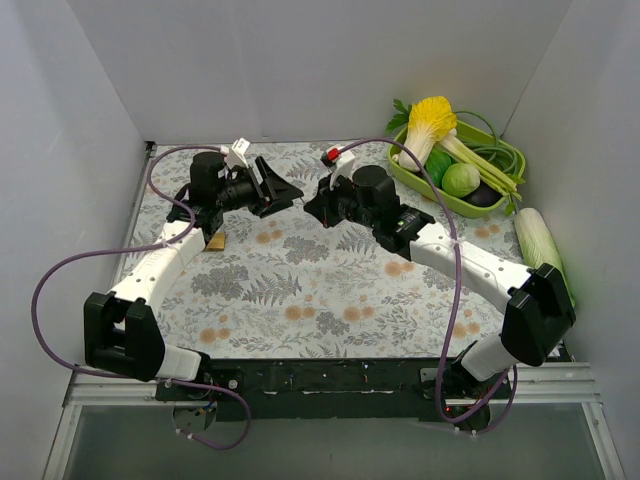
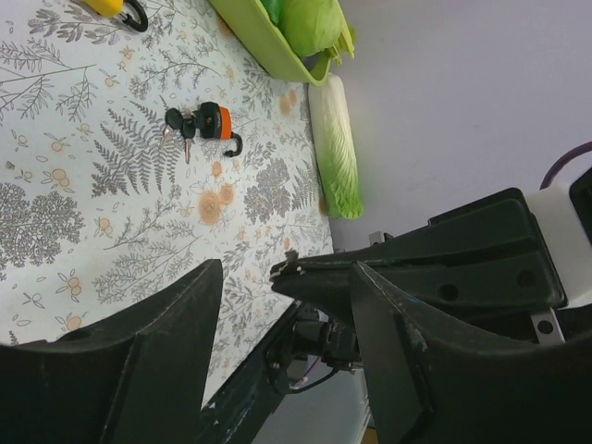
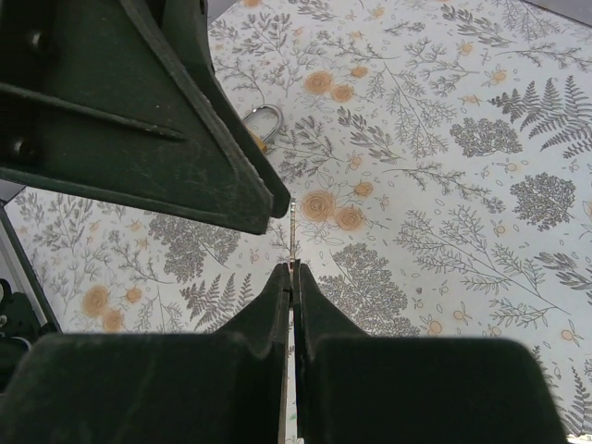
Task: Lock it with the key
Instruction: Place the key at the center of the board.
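My right gripper is shut on a thin metal key. The key's blade sticks out beyond the fingertips and is held above the flowered cloth. My left gripper is open and empty, facing the right gripper a short way off. One of its black fingers fills the upper left of the right wrist view. A brass padlock lies on the cloth beside the left forearm. Its silver shackle shows in the right wrist view, with the body mostly hidden behind the left finger.
A green tray of vegetables stands at the back right, with a Chinese cabbage beside it. The left wrist view shows an orange and black padlock with keys on the cloth and a yellow lock at the top edge. White walls enclose the table.
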Robot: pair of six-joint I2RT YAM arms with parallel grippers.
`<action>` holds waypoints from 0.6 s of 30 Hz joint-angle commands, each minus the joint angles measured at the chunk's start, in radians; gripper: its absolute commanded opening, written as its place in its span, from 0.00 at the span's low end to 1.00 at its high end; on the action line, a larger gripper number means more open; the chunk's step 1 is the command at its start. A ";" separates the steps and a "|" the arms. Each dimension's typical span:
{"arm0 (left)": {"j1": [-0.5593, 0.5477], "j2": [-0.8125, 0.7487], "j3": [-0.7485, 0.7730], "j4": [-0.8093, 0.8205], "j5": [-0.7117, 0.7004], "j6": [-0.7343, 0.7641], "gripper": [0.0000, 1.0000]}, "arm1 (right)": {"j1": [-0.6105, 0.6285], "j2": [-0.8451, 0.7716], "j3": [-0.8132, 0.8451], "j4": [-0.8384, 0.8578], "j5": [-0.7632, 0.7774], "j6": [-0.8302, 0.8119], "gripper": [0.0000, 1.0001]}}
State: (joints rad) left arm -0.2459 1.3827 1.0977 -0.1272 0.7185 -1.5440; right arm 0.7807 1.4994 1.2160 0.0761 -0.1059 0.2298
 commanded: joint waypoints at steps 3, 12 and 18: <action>-0.046 0.007 0.045 -0.026 -0.077 0.039 0.47 | 0.020 0.007 0.040 0.045 0.022 -0.017 0.01; -0.073 0.029 0.056 -0.029 -0.093 0.047 0.29 | 0.023 0.005 0.033 0.048 0.015 -0.017 0.01; -0.073 0.027 0.056 -0.041 -0.106 0.045 0.07 | 0.023 0.002 0.025 0.048 0.009 -0.015 0.01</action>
State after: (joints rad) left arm -0.3141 1.4216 1.1191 -0.1509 0.6384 -1.5154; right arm 0.7990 1.5105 1.2160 0.0704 -0.1036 0.2283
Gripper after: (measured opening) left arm 0.130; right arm 0.024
